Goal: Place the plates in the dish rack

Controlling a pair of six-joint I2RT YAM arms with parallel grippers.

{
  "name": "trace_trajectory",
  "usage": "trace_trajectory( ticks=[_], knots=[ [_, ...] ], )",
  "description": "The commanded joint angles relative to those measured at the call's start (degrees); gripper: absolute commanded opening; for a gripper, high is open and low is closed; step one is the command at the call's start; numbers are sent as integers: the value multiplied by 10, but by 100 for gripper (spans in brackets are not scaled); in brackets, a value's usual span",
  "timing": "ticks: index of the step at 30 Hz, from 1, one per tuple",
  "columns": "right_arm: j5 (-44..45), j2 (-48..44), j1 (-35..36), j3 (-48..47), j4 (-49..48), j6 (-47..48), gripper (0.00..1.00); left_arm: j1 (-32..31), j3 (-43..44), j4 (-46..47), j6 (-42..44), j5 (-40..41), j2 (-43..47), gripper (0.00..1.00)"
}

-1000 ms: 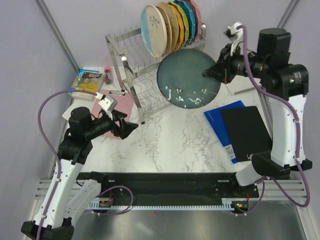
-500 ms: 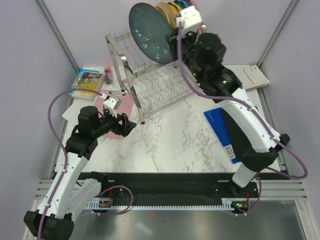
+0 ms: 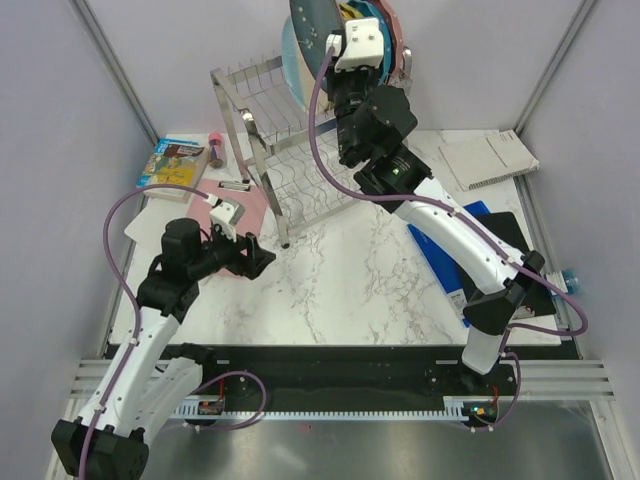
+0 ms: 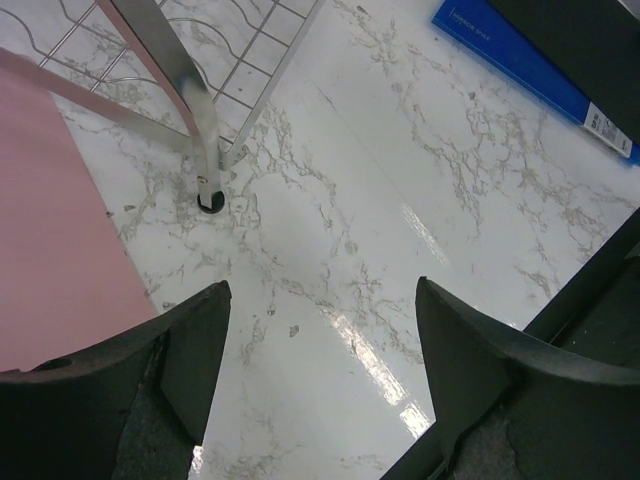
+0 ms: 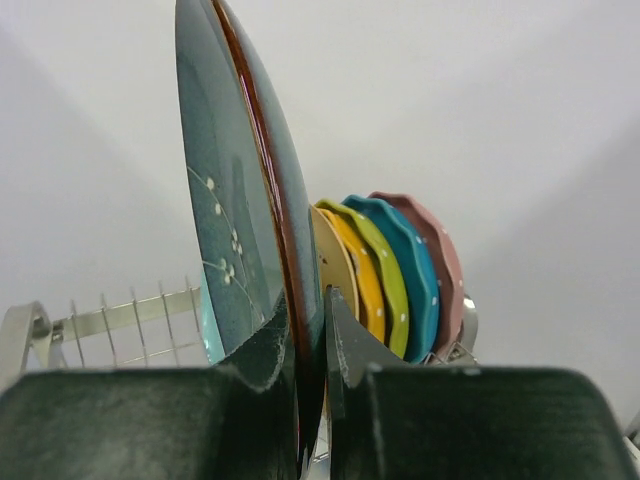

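Observation:
My right gripper (image 5: 312, 300) is shut on the rim of the dark teal speckled plate (image 5: 235, 180) and holds it upright over the dish rack's top tier. In the top view the plate (image 3: 308, 25) stands edge-on at the front of the row, with the gripper (image 3: 336, 45) under its camera mount. Right behind it is a cream plate (image 5: 335, 262). A light-blue plate edge (image 3: 288, 52) shows on its other side. The silver wire dish rack (image 3: 262, 120) stands at the back left. My left gripper (image 3: 262, 258) is open and empty, held well above the table near a rack leg (image 4: 205, 150).
Yellow, green, blue and pink scalloped plates (image 5: 400, 270) fill the rack's far end. A blue book (image 3: 440, 245) and a black pad (image 3: 505, 255) lie on the right. A white notebook (image 3: 490, 158) is at the back right. A pink sheet (image 4: 50, 230) and a comic book (image 3: 170, 165) are on the left.
My right arm has swung the teal plate from the right of the rack up over the top tier and turned it upright against the row. My left arm has barely shifted.

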State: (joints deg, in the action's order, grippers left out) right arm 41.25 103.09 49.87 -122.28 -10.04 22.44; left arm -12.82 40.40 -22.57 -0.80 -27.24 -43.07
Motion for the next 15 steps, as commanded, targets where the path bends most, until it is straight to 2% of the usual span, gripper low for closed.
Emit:
trace_trajectory(
  ticks=[1, 15],
  knots=[
    [2, -12, 2, -25, -127, 11, 0, 3, 0, 38, -19, -25, -7, 81],
    [3, 19, 3, -37, -68, -24, 0, 3, -1, 47, -14, -18, -35, 81]
  ],
)
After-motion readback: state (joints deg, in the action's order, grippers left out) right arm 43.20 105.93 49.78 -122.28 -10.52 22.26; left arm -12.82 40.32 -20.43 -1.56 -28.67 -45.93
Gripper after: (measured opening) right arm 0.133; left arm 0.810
